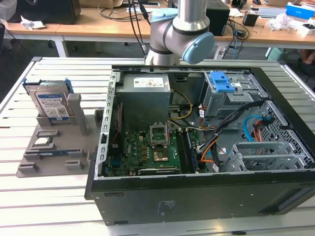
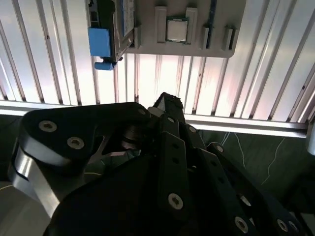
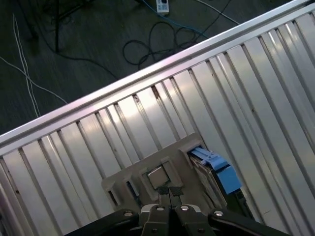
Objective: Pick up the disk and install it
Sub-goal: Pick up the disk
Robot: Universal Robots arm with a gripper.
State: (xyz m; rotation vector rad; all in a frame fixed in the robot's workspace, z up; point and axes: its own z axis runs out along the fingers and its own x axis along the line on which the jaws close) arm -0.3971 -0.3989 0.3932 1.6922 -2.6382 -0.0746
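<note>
The disk (image 1: 49,104) stands upright on edge in a slot of the grey parts holder (image 1: 51,147), left of the computer case in the exterior view. It is silver-grey with a white-and-blue label and a blue frame. In both wrist views I look down on it from high up, and its blue frame (image 2: 99,42) (image 3: 222,172) is plain to see. My gripper (image 3: 170,192) hangs well above the holder with its fingertips pressed together and nothing between them. In the second wrist view the gripper (image 2: 165,102) points toward the table's edge, apart from the disk.
The open computer case (image 1: 197,147) takes up the middle of the slatted table (image 1: 49,206), with a drive cage (image 1: 275,157), a blue latch (image 1: 224,81) and a grey power supply box (image 1: 145,91). A processor chip (image 2: 176,28) sits in the holder. Cables lie on the floor (image 3: 162,39).
</note>
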